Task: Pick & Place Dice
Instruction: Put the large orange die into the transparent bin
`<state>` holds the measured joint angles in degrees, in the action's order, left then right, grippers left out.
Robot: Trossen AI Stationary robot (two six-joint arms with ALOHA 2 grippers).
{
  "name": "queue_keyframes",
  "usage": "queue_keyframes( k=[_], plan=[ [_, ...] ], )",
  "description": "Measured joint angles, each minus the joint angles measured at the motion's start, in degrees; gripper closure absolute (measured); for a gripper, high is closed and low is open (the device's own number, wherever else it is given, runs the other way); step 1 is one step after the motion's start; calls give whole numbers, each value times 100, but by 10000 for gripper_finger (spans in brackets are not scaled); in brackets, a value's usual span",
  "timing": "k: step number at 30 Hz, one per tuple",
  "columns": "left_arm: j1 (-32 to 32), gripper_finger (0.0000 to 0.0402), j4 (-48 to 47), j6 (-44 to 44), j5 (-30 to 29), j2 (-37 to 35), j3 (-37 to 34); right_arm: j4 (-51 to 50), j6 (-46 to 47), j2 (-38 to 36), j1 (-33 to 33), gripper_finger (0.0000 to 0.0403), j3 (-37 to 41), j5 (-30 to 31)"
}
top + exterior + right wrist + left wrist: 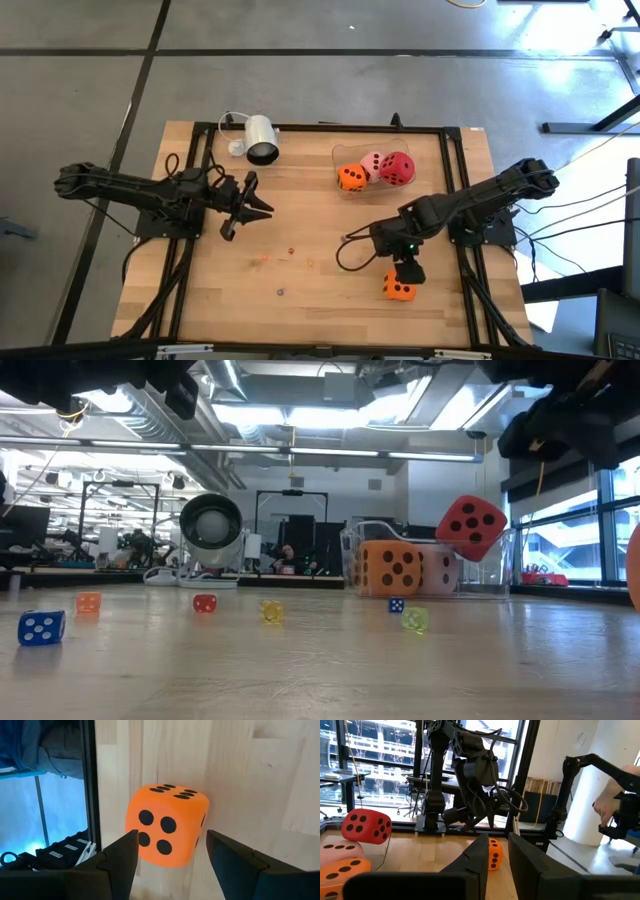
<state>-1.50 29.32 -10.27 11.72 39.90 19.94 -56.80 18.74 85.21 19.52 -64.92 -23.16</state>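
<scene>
Right gripper (170, 852) over orange die (167, 824) on table, jaws wide apart, not holding. Off-centre squeeze may push soft die away. Left gripper (240, 208) waits, jaws nearly together, empty.

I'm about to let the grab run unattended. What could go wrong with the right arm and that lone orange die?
1. The orange die sits near the table's edge; a nudge from the right gripper's open fingers could push it off.
2. It lies skewed between the fingers, so closing may pinch a corner and squirt it out.
3. The clear container already holds three dice, the red die on top; another may roll out.
</scene>
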Motion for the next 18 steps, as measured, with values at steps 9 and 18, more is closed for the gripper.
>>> queue_keyframes(
  k=[9,18],
  plan=[
    [0,336,-109,-4,-1,0,0,0,-128,0,-21,170,19,-22],
    [0,338,-109,-117,0,0,0,719,-27,-110,-98,169,778,-422]
  ],
)
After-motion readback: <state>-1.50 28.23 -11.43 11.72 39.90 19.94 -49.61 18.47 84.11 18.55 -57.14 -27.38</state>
